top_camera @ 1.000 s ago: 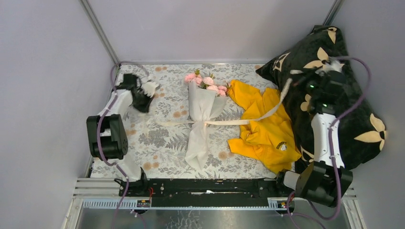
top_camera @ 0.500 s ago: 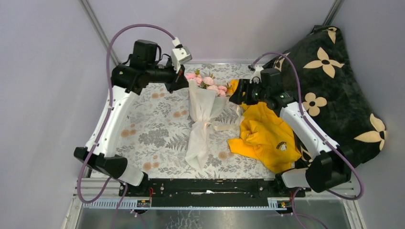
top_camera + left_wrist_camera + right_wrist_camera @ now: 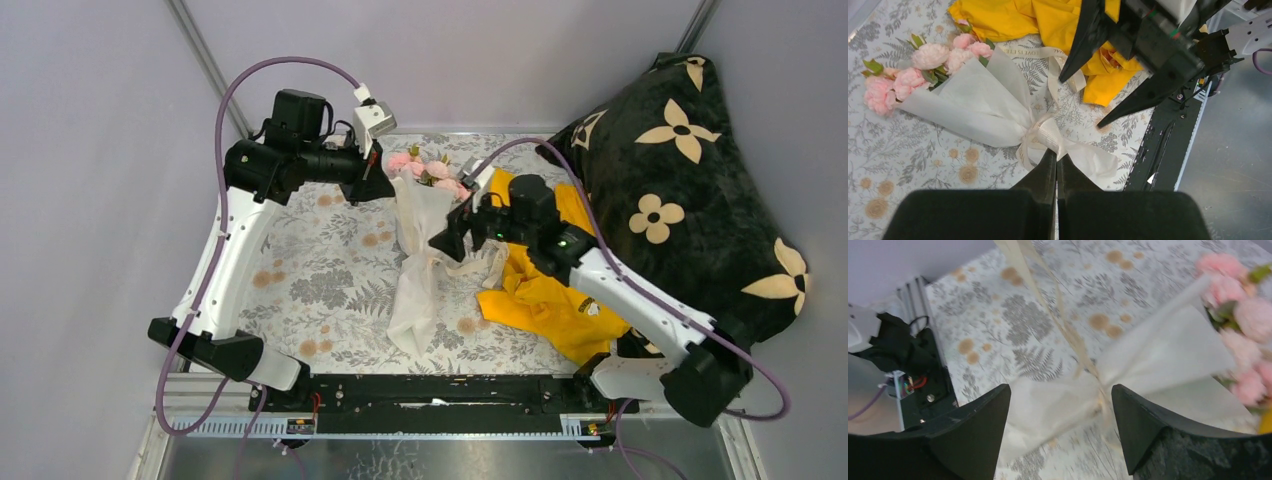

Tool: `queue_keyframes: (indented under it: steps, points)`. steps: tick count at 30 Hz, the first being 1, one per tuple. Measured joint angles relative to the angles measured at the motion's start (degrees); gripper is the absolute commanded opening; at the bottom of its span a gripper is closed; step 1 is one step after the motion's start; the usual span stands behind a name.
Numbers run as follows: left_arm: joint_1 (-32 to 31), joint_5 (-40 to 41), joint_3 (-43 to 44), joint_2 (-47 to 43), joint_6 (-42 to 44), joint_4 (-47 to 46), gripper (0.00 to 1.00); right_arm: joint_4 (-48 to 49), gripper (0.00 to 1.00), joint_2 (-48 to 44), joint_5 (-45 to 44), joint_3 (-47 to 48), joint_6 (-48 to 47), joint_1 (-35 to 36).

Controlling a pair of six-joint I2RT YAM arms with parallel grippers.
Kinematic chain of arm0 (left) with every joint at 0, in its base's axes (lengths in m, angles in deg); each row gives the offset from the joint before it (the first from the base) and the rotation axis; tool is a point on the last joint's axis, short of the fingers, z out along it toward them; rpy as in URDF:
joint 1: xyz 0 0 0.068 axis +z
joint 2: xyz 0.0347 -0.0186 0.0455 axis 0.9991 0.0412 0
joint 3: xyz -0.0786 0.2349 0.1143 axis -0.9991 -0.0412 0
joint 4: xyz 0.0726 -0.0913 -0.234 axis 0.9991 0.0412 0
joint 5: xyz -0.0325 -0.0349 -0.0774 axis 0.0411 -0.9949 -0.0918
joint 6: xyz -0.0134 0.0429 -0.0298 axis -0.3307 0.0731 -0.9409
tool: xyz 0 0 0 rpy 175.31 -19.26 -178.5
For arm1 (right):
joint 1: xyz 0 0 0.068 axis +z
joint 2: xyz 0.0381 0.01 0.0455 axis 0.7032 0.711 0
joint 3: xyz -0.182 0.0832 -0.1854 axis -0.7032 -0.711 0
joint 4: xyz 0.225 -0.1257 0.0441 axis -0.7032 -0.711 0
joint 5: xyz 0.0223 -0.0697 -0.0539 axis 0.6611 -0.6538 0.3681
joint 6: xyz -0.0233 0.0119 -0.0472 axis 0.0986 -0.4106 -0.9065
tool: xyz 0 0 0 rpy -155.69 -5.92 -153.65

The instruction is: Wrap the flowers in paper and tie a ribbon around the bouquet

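Cream-tied bouquet (image 3: 412,300) on bench (image 3: 320,300), room leftward; right end effector (image 3: 1060,390) spread above its waist; left end effector (image 3: 1056,164) pressed together.

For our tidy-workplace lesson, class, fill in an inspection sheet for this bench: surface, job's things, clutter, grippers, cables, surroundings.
Surface: grey-and-tan floral printed cloth, lying flat.
Job's things: pale pink flowers in a white paper cone, lying down; cream ribbon tied round its waist, loose end trailing right.
Clutter: crumpled yellow garment right of the cone; black pillow with cream flower shapes beyond it.
Grippers: left gripper shut, left of the blooms; right gripper open, over the cone's waist.
Cables: purple cables arching over both arms.
Surroundings: plain pale walls; black rail at the near edge.
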Motion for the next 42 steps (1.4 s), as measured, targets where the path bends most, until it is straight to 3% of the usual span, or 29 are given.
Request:
queue_keyframes:
  steps: [5,12,22,33,35,37,40,42]
  points:
    - [0.0,2.2,-1.9,-0.2,-1.9,-0.2,0.0,18.9,0.63,9.2,4.6,-3.7,4.0,2.8]
    - [0.0,7.2,-2.8,-0.3,-4.9,-1.6,0.0,31.3,0.6,17.6,5.4,-5.2,9.2,4.8]
    - [0.0,26.2,-3.1,-0.2,-13.2,-7.9,0.0,36.4,0.64,21.8,4.3,-4.9,10.6,5.2]
    - [0.0,29.7,-4.6,0.3,-16.8,-10.4,0.0,37.0,0.6,28.5,3.0,1.7,10.6,6.6]
    - [0.0,29.7,-4.7,0.3,-16.8,-10.4,0.0,37.0,0.52,29.6,2.3,2.7,10.6,6.6]
    - [0.0,29.7,-4.9,0.3,-16.8,-10.4,0.0,37.0,0.37,30.3,1.9,3.5,10.5,6.6]
    - [0.0,29.9,-5.4,0.3,-16.7,-10.4,0.0,36.9,0.02,31.1,1.3,4.2,10.5,6.6]
    - [0.0,30.1,-5.7,0.3,-16.7,-10.4,0.0,36.7,0.0,31.3,0.7,4.4,10.9,6.6]
